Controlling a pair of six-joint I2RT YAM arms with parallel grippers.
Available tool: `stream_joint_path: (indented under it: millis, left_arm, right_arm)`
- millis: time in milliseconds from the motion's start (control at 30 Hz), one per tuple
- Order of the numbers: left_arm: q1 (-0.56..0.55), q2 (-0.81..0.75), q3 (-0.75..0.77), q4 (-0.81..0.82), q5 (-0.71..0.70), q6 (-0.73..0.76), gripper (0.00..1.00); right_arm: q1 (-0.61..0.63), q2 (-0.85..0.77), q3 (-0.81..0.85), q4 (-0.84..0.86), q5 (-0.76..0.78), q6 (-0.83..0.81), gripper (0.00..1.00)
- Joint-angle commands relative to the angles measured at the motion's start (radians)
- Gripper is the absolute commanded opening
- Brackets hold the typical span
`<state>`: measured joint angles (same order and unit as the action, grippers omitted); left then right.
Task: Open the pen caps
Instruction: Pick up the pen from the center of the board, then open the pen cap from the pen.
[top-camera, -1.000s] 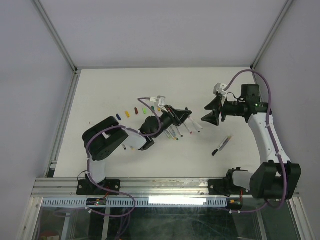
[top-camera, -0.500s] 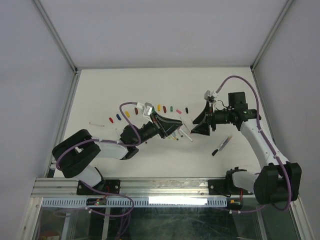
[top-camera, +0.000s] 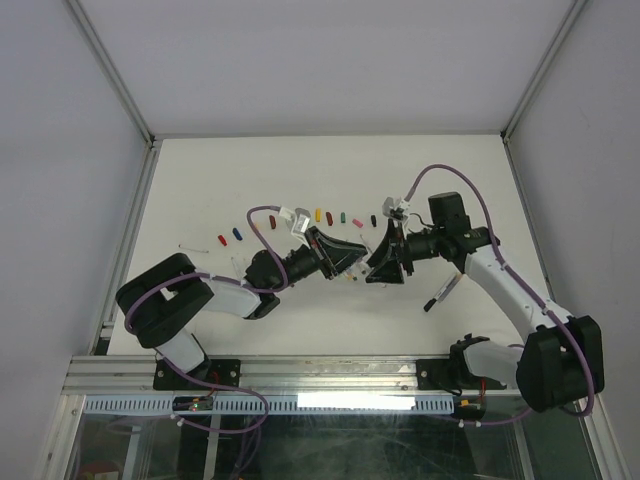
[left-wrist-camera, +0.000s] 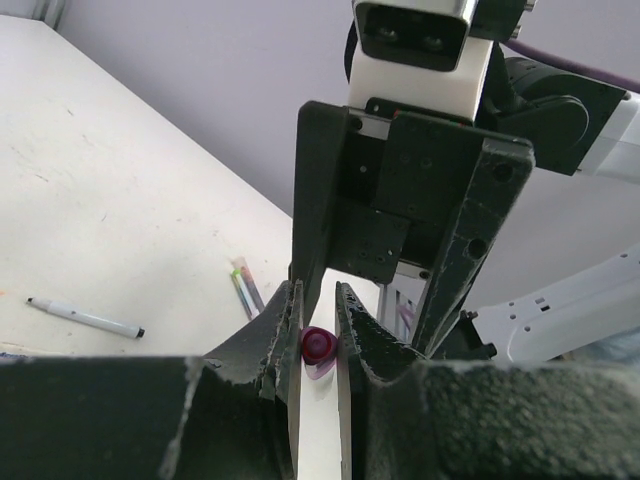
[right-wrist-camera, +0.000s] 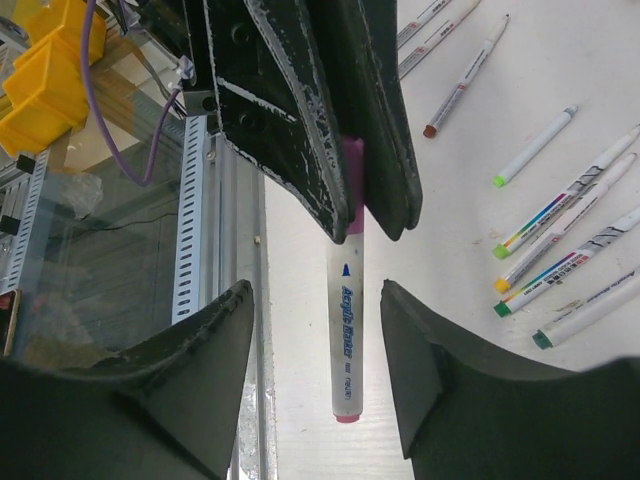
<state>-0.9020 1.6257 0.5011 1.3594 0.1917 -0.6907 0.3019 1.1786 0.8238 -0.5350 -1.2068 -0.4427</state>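
Top view: both arms stretch to the middle of the bench (top-camera: 250, 175), where the left hand (top-camera: 356, 255) and the right hand (top-camera: 377, 263) meet tip to tip. From up here I cannot make out what sits between them. Loose caps (top-camera: 330, 216) lie in a row on the far side of the hands: yellow, maroon, green, pink and black. A red one and a blue one lie further toward the left edge. A black-tipped pen (top-camera: 443, 290) lies apart, toward the near right corner, beside the right arm.

Left wrist: my left hand is pinched narrow on a pink cap (left-wrist-camera: 318, 350), which is gripped between both its pads. The right hand faces it head on, its fingers (left-wrist-camera: 468, 240) spread to either side.

Right wrist: the right hand stands wide and holds nothing, one finger on each side of the white barrel (right-wrist-camera: 347, 340), and I see a gap on both sides. The barrel runs toward this camera from the pink cap, which is clamped in the left hand at the top. Uncapped pens (right-wrist-camera: 560, 200) lie on the bench off to the right with their coloured tips bare.
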Motion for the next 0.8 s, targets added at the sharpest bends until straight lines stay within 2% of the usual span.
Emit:
stream_joint_path:
  millis: [0, 100, 200, 300, 367, 500, 600, 767]
  left_arm:
    - [-0.002, -0.007, 0.018, 0.114, -0.027, -0.006, 0.0]
    - [-0.002, -0.001, 0.013, 0.133, -0.038, -0.014, 0.0]
    - [-0.002, -0.002, 0.006, 0.134, -0.052, -0.012, 0.0]
    - [-0.001, -0.013, -0.005, 0.135, -0.079, -0.003, 0.0]
    - [0.003, -0.025, -0.016, 0.141, -0.112, 0.009, 0.0]
    - [0.057, -0.056, -0.039, 0.178, -0.187, 0.016, 0.0]
    - [0.14, -0.073, -0.032, 0.189, -0.248, -0.006, 0.0]
    - [0.299, -0.039, 0.003, 0.255, -0.262, -0.092, 0.0]
  right_arm:
    - [0.039, 0.011, -0.004, 0.075, 0.045, 0.041, 0.53]
    - [0.06, 0.019, -0.007, 0.086, 0.07, 0.034, 0.48]
    - [0.071, 0.026, -0.003, 0.082, 0.078, 0.024, 0.37]
    - [0.075, 0.034, 0.006, 0.062, 0.078, 0.005, 0.11]
    - [0.078, 0.045, 0.016, 0.037, 0.079, -0.013, 0.0]
    - [0.083, 0.072, 0.038, -0.005, 0.086, -0.04, 0.0]
    - [0.086, 0.096, 0.052, -0.033, 0.085, -0.056, 0.0]
    - [0.092, 0.156, 0.085, -0.094, 0.091, -0.096, 0.0]
